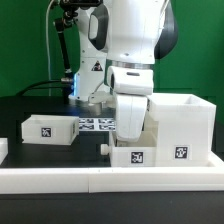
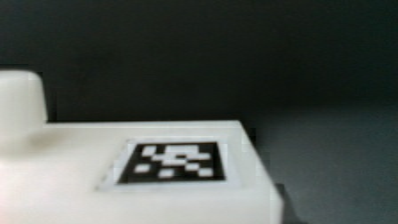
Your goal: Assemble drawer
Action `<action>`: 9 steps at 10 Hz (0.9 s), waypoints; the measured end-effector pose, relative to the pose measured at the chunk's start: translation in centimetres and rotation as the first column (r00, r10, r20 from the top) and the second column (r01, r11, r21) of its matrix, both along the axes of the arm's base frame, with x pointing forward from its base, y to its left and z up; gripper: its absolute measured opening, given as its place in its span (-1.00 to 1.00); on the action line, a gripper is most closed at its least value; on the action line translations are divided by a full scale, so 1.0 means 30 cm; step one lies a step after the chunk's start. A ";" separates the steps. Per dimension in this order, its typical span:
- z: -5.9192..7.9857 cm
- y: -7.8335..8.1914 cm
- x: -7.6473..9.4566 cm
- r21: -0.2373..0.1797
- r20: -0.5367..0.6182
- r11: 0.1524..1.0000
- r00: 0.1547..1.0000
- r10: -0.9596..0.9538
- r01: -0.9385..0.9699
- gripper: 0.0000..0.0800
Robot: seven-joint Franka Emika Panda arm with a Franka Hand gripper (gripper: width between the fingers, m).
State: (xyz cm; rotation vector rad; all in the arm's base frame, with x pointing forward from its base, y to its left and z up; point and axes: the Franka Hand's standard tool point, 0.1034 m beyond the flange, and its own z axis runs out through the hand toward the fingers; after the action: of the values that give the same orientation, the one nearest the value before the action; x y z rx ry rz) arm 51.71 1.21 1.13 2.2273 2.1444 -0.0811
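On the black worktop [image 1: 30, 105], the white tagged plastic drawer part [image 1: 150, 156] lies directly beneath the hand [image 1: 130, 136]; whether the hand is open or closed cannot be told.

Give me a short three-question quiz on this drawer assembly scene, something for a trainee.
1. True or false: the small white box lies on the exterior view's left of the arm.
2. What colour is the table? A green, B black, C white.
3. In the wrist view, how many tags does the white part show?
Key: 1 true; 2 B; 3 one.
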 end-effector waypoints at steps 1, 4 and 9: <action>-0.002 -0.002 -0.001 0.000 -0.001 1.000 1.000 -0.002 0.002 -0.90; 0.006 -0.019 0.003 -0.001 0.002 1.000 1.000 -0.021 0.021 -0.42; 0.117 -0.002 0.032 -0.012 0.007 0.999 0.999 -0.032 0.032 0.59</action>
State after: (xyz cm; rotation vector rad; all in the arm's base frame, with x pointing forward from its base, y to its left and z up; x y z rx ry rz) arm 52.66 1.14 4.65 2.2522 2.0995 -0.0866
